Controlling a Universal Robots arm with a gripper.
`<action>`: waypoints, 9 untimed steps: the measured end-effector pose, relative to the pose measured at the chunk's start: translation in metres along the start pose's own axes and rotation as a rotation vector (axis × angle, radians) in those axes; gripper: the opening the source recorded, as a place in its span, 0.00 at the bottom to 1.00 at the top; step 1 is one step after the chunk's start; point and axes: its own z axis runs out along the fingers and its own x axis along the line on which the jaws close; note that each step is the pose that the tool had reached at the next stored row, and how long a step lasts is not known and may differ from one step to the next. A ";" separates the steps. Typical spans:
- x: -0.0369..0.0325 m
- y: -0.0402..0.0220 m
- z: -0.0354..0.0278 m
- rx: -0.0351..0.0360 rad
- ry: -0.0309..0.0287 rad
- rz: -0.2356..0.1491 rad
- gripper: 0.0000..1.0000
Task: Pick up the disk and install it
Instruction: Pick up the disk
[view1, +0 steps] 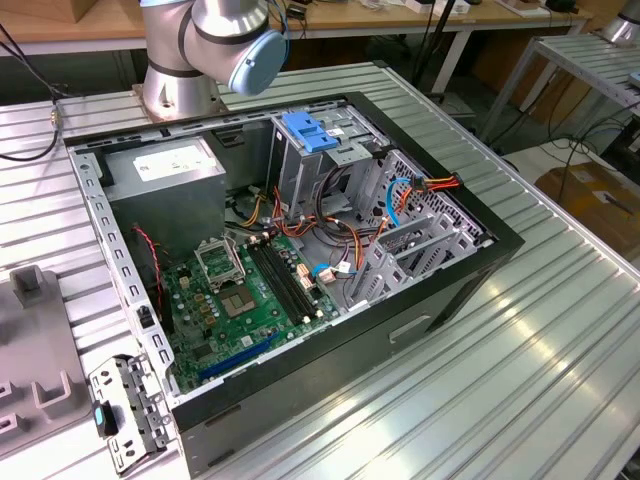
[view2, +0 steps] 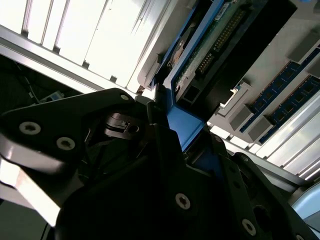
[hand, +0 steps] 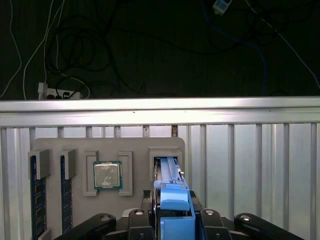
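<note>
My pincer (hand: 175, 220) is clenched on the disk (hand: 172, 187). In both wrist views the dark jaws lie flat against the bright blue carrier rails, one on each side, with no gap that I can see. The disk stands on edge in its slot in the grey tray (hand: 135, 145). That tray also holds a square processor chip (hand: 107, 175) and two memory sticks (hand: 34, 200), each in its own recess beside the disk. I cannot tell whether the disk's lower edge sits in the slot or has come free of it.

In the second wrist view the drive's bare green circuit board and pin connector (view2: 210, 45) face outward, just past my pincer (view2: 182, 135).

I judge the disk stiff and fairly heavy for its size. The rails are smooth plastic and may flex or slip a little under a squeeze. The body is fragile against knocks, and the board and pins should not be touched. The rails are the right place to hold it, gripped squarely across the width and close to the end, so it hangs straight.

The open computer case (view1: 400, 330) lies on the slatted counter (view1: 520, 380), with another grey tray edge (view1: 30, 350) at the exterior view's left.
</note>
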 end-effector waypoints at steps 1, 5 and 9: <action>0.0000 0.0000 0.0000 -0.0001 0.0000 0.000 0.37; 0.0000 0.0000 -0.0021 -0.0001 0.0000 0.000 0.37; 0.0000 -0.0001 -0.0052 -0.0001 0.0009 0.000 0.37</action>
